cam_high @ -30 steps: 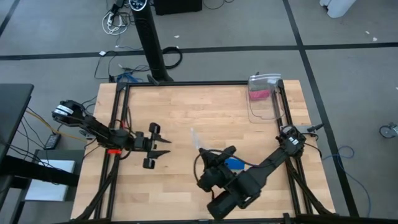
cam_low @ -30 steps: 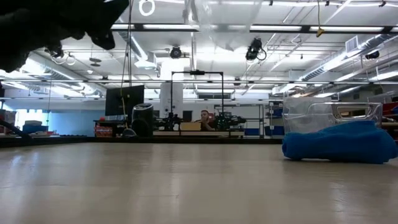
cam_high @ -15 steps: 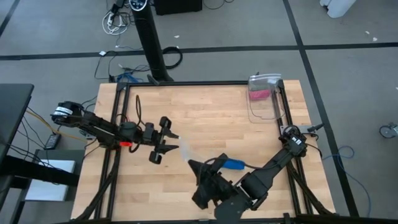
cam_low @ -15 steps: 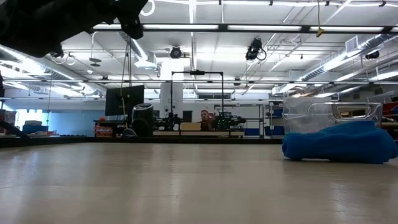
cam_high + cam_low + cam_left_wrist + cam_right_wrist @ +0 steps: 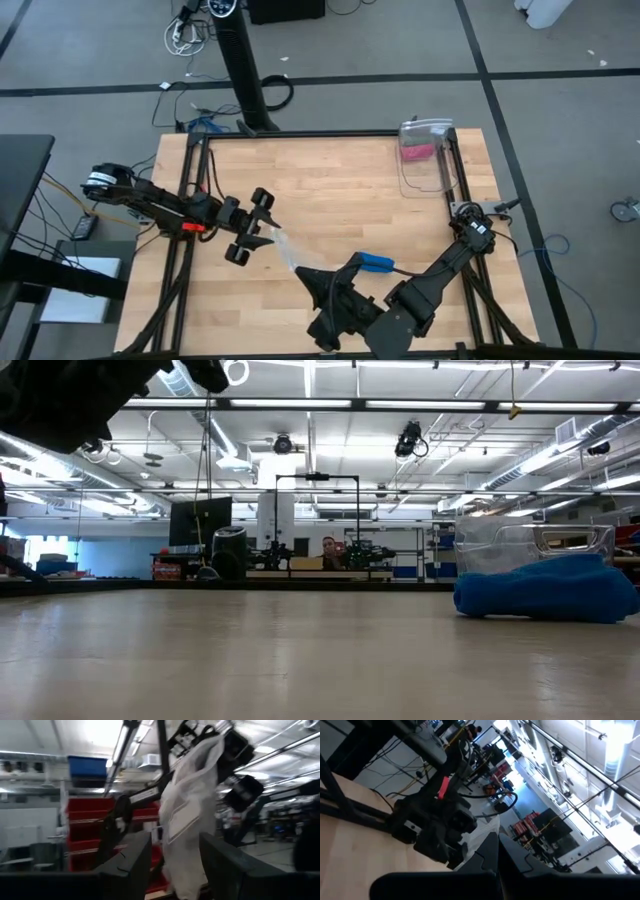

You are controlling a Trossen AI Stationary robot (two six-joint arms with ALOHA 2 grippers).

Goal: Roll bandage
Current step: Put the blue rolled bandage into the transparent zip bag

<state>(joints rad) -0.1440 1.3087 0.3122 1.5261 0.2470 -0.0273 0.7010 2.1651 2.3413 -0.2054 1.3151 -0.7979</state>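
The right gripper (image 5: 312, 283) hangs above the tabletop (image 5: 330, 170) near its front edge, a little toward the middle, with its two fingers pinched tight on one end of a thin, clear plastic bag (image 5: 283, 250). The bag stretches from there toward the left gripper (image 5: 255, 225), which is above the left half of the tabletop with its fingers partly open; in the left wrist view the crumpled, translucent bag (image 5: 187, 815) hangs in the gap between the two dark fingers (image 5: 127, 865), and whether they touch it cannot be told. In the right wrist view the left gripper (image 5: 440, 837) shows close ahead, with the pale bag (image 5: 480, 832) between the two arms. The bandage (image 5: 376, 264), a small bright blue roll, lies on the tabletop just beside the right arm, toward the front-right part; in the low view it shows as a rumpled blue mass (image 5: 545, 588) resting on the wood. At the far right corner stands a clear plastic container (image 5: 425, 155) with something pink inside.
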